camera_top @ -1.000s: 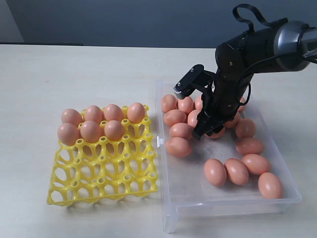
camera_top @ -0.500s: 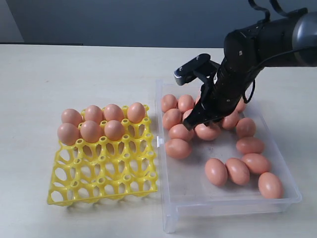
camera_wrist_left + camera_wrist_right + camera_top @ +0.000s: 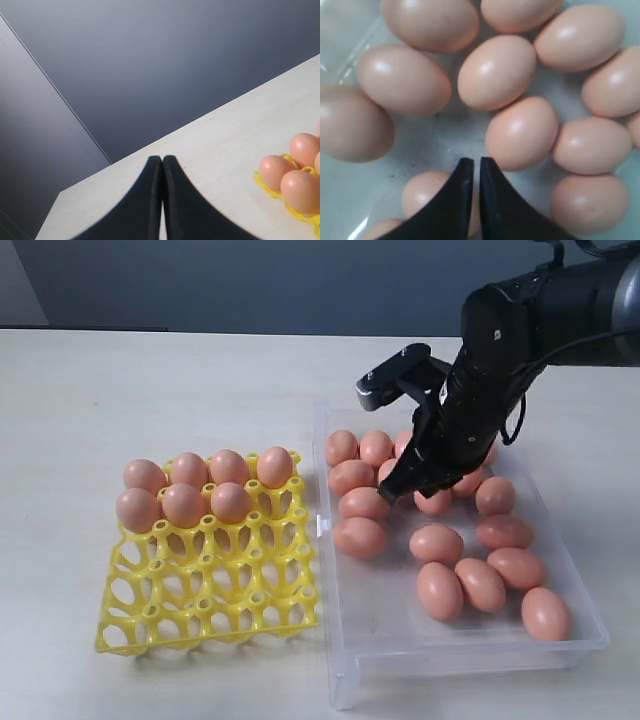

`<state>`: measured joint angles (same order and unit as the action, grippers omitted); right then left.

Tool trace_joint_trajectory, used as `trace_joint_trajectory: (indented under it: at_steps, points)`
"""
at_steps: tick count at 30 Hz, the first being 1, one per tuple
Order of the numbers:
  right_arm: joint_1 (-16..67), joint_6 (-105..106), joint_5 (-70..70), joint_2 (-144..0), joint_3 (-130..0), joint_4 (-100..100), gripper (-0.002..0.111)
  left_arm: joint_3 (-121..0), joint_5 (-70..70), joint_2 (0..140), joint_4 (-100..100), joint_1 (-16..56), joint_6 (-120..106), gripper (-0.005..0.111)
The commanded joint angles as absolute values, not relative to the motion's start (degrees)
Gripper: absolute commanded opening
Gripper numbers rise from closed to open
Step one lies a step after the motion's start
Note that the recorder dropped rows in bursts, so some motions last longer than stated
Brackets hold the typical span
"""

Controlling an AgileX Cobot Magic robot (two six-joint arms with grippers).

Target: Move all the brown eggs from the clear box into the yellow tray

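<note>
My left gripper (image 3: pixel 162 159) is out on the left. Its two black fingers are pressed together and hold nothing. It hangs over the pale table (image 3: pixel 150 380), near a corner of the yellow tray (image 3: pixel 208 560). The tray sits on the left side of the table. Seven brown eggs (image 3: pixel 184 505) stand in its cups, four in the back row and three in the next row. Just beside the tray, to its right, is the clear box (image 3: pixel 470 660). Many more eggs lie loose on its floor, most of them crowded at the far end. My right gripper (image 3: pixel 472 161) points down over that crowd. Its fingers are almost together, with only a thin slit between them, and they hold no egg. In the right wrist view, one egg shows just behind the tips.
</note>
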<state>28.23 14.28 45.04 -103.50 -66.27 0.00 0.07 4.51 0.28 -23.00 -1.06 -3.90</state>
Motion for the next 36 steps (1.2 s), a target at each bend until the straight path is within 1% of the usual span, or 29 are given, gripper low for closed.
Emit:
trace_joint_trajectory:
  at_steps: [1, 3, 4, 5, 8, 12, 16, 18, 19, 21, 22, 23, 26, 30, 33, 36]
  points:
    - [27.98, 15.67, 49.04, -104.76, -66.01, 0.87, 0.035, 0.00, 4.33, 0.00, -23.17, -0.46, -3.65, 0.000]
    - [27.98, 15.67, 49.75, -104.76, -66.01, 0.87, 0.050, 0.00, 4.33, 0.00, -23.17, -0.46, -3.65, 0.000]
    - [27.98, 15.67, 50.20, -104.76, -66.01, 0.87, 0.055, 0.00, 4.33, 0.00, -23.17, -0.46, -3.65, 0.000]
    - [27.98, 15.96, 50.67, -104.87, -66.01, 0.37, 0.056, 0.00, 4.33, 0.00, -23.17, -0.46, -3.65, 0.000]
    - [27.98, 16.05, 50.91, -105.47, -66.01, 0.00, 0.054, 0.00, 4.33, 0.00, -23.17, -0.46, -3.65, 0.000]
    - [27.98, 18.48, 52.12, -107.75, -66.01, 3.12, 0.054, 0.00, 4.33, 0.00, -23.17, -0.46, -3.65, 0.000]
    - [27.98, 18.86, 49.79, -110.35, -66.01, 3.16, 0.053, 0.00, 4.33, 0.00, -23.17, -0.46, -3.65, 0.000]
    - [27.98, 18.86, 49.13, -111.12, -66.01, 3.71, 0.048, 0.00, 4.33, 0.00, -23.17, -0.46, -3.65, 0.000]
    - [27.98, 18.86, 49.13, -111.43, -66.01, 3.82, 0.041, 0.00, 4.33, 0.00, -23.17, -0.46, -3.65, 0.000]
    - [27.98, 18.86, 48.22, -111.56, -66.01, 3.82, 0.021, 0.00, 4.33, 0.00, -23.17, -0.46, -3.65, 0.000]
    - [27.98, 18.86, 47.90, -111.56, -66.01, 3.82, 0.007, 0.00, 4.33, 0.00, -23.17, -0.46, -3.65, 0.000]
    - [27.98, 18.60, 47.64, -111.41, -66.01, 3.82, 0.000, 0.00, 4.33, 0.00, -23.17, -0.46, -3.65, 0.000]
    - [27.98, 18.05, 46.58, -109.59, -66.11, 4.19, 0.002, 0.00, 4.33, 0.00, -23.17, -0.46, -3.65, 0.000]
    - [27.98, 18.05, 42.08, -103.58, -66.11, 10.40, 0.002, 0.00, 4.33, 0.00, -23.17, -0.46, -3.65, 0.000]
    - [28.26, 19.71, 34.29, -99.07, -65.99, 19.50, 0.002, 0.00, 4.33, 0.00, -23.17, -0.46, -3.65, 0.000]
    - [29.96, 28.10, 24.32, -97.75, -64.10, 27.87, 0.002, 0.00, 4.33, 0.00, -23.17, -0.46, -3.65, 0.000]
